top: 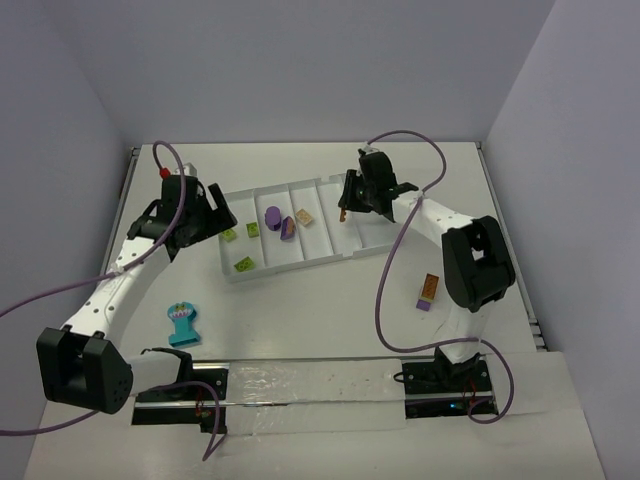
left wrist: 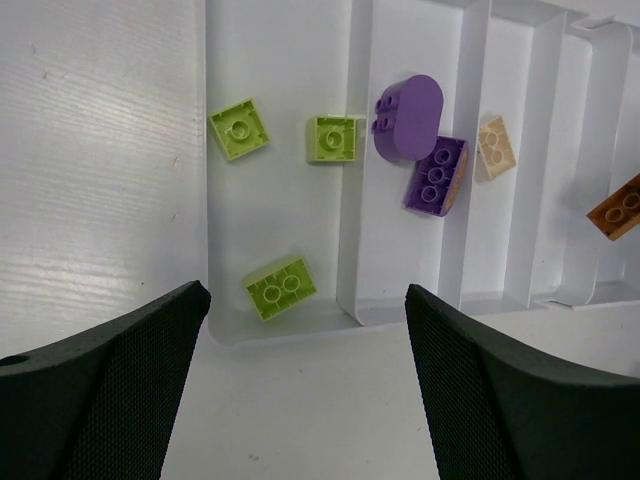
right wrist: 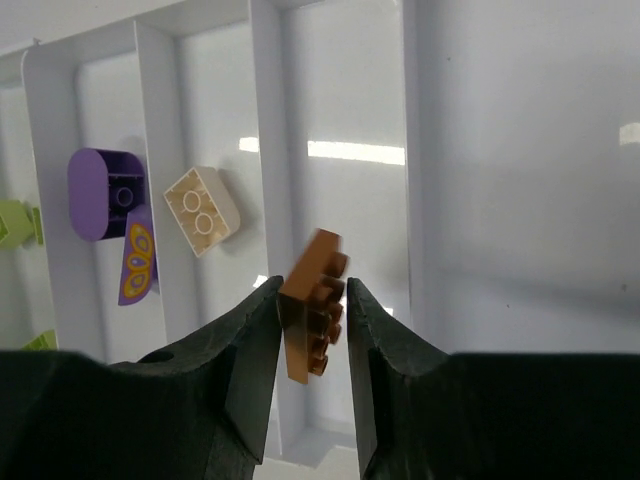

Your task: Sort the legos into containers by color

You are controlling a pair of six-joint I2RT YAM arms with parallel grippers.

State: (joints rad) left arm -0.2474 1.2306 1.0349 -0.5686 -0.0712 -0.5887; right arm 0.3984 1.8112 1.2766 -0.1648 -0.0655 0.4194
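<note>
The tray point(top: 365, 235) holds, from its 9 o'clock end, three lime legos point(left wrist: 239, 129) point(left wrist: 333, 139) point(left wrist: 281, 287), two purple legos point(left wrist: 408, 117) point(left wrist: 437, 176) and one tan lego point(left wrist: 494, 148), a colour per compartment. Over the next compartment the right gripper point(right wrist: 313, 290) pinches one orange-brown lego point(right wrist: 312, 330). The left gripper point(left wrist: 308, 300) gapes empty at the tray's 9 o'clock. Outside the tray, one teal comb point(top: 183, 323) lies at 7 o'clock and one orange-and-purple lego point(top: 429, 291) at 4 o'clock.

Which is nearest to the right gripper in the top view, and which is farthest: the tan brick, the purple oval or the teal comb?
From the right gripper:
1. Tan brick, in the tray, just to the gripper's left.
2. Purple oval, one compartment further left.
3. Teal comb, off the tray on the table, far to the left.
</note>
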